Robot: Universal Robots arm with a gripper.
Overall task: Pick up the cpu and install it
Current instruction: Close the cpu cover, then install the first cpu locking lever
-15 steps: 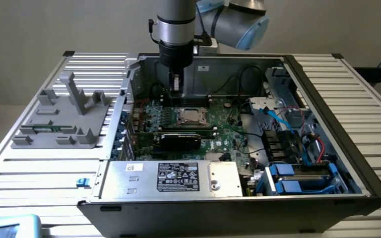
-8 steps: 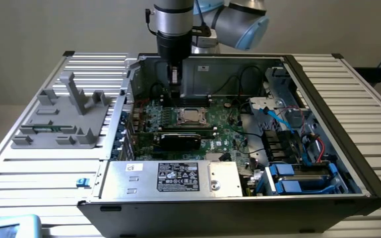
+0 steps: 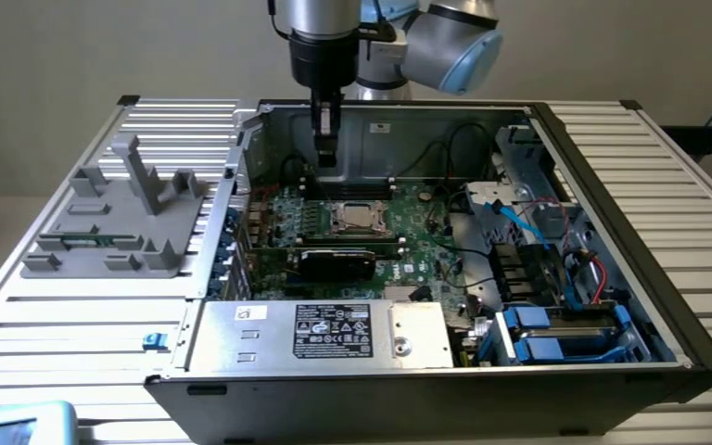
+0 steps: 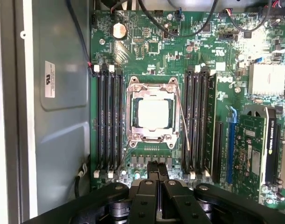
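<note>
cpu lying in metal-framed socket on green motherboard, gripper pinched together, empty, hanging above, near socket

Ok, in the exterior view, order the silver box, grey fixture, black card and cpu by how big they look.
1. grey fixture and silver box: they look alike, and the box sits nearer the camera, so unranked.
2. black card.
3. cpu, smallest.
</note>
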